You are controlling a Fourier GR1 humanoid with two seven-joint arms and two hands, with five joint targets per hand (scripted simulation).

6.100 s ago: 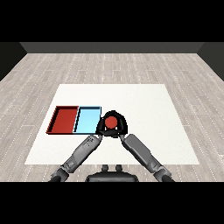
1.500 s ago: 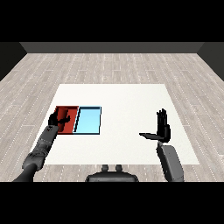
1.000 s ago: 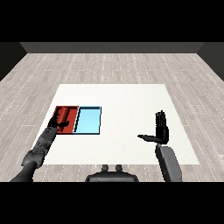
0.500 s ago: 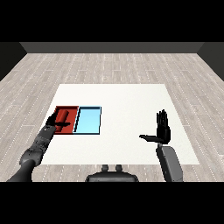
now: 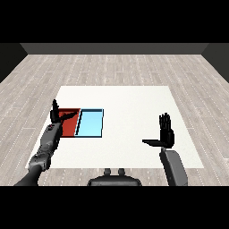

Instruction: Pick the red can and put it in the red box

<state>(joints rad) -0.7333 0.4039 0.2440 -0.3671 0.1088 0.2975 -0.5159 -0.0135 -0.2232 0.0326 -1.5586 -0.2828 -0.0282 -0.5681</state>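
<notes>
One red tray [image 5: 69, 125]; one light blue tray [image 5: 91, 124]; one red can; two hands.

Both the left hand [image 5: 57, 115] and right hand [image 5: 165, 134] are raised, fingers straight, thumbs out.

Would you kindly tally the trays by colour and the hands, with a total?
Red tray: 1
Light blue tray: 1
Black hands: 2, left hand and right hand
Total: 4
A can is partly visible.

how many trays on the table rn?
2. The red tray lies at the table's left, partly behind the left hand; the light blue tray sits directly against its right side. No others show.
</notes>
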